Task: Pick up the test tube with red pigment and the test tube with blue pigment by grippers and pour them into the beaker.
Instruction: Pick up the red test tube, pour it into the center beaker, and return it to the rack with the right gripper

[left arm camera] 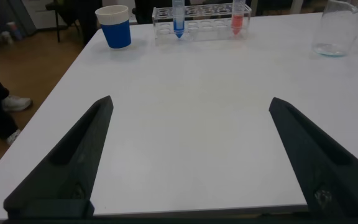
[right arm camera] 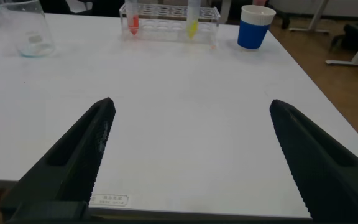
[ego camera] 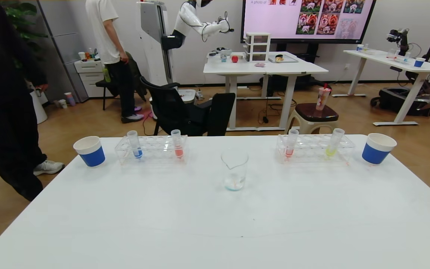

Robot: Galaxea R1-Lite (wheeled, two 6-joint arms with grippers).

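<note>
The beaker (ego camera: 234,170) stands mid-table and also shows in the left wrist view (left arm camera: 337,28) and the right wrist view (right arm camera: 27,28). The blue-pigment tube (ego camera: 136,144) (left arm camera: 178,18) stands upright in the left rack (ego camera: 151,149). The red-pigment tube (ego camera: 290,144) (right arm camera: 133,18) stands upright in the right rack (ego camera: 314,147). My left gripper (left arm camera: 190,101) is open and empty over bare table near the front edge. My right gripper (right arm camera: 190,102) is likewise open and empty. Neither gripper shows in the head view.
A brighter coral-red tube (ego camera: 177,144) shares the left rack and a yellow tube (ego camera: 334,144) shares the right rack. Blue-banded paper cups stand at the far left (ego camera: 90,151) and far right (ego camera: 377,148). A person in black (ego camera: 2,93) stands by the table's left side.
</note>
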